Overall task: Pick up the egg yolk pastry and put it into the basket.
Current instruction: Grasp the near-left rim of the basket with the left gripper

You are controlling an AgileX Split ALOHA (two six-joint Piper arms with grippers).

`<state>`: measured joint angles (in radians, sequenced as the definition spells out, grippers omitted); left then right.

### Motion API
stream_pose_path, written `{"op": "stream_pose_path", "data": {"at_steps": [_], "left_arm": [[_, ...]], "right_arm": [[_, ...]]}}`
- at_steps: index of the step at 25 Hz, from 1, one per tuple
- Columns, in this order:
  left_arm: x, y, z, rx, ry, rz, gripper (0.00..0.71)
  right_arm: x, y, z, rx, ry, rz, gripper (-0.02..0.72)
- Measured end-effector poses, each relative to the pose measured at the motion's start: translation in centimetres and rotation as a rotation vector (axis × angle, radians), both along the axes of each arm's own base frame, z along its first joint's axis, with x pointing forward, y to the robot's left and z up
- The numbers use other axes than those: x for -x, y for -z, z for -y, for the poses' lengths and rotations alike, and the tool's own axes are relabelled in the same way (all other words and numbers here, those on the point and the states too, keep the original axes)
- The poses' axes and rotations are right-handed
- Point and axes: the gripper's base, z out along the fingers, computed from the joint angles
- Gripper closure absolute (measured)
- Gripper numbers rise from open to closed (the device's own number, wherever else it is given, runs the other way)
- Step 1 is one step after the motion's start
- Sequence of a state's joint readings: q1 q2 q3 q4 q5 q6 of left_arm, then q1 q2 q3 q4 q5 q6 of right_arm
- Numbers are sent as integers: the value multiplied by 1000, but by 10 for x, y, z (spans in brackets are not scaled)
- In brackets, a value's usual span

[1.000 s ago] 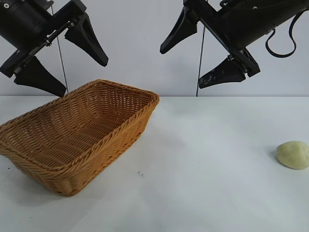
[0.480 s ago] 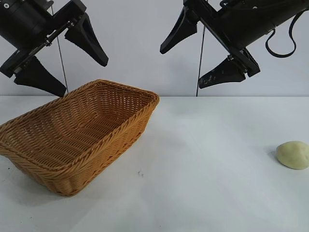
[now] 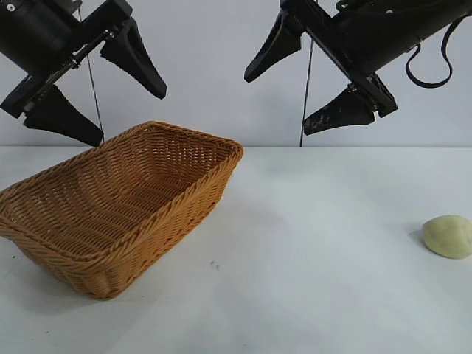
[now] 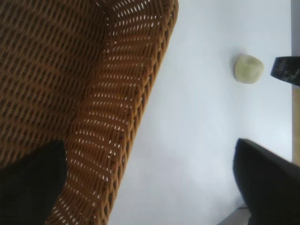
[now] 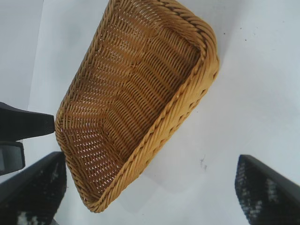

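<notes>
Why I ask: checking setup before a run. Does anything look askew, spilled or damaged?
Nothing stands out. The wicker basket sits intact and empty on the table, and the egg yolk pastry lies whole, apart from it.

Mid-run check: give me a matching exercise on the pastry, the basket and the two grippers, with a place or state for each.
1. egg yolk pastry
2. basket
3. left gripper
4. right gripper

A. open, above the basket's far left rim
B. empty, on the table's left side
C. open, high over the table's middle
D. on the table at the far right

Pairs: 1-D, 2-B, 3-A, 4-C
</notes>
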<state>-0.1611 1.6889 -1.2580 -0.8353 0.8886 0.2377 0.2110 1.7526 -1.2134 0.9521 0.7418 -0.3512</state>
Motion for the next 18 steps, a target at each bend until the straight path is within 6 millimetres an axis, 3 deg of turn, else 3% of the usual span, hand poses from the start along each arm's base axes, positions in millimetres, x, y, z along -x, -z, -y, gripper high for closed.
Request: {"op": "stream_pose_path", "data": {"at_steps": [7, 12, 18], "left_arm": [[25, -28, -11, -115, -98, -38, 18], [37, -28, -19, -251, -275, -164, 18], [40, -24, -24, -285, -557, -309, 18]], "right_arm": [[0, 0, 0, 0, 1, 1, 8], [0, 0, 0, 0, 1, 1, 8], [0, 0, 0, 0, 0, 0, 8]]}}
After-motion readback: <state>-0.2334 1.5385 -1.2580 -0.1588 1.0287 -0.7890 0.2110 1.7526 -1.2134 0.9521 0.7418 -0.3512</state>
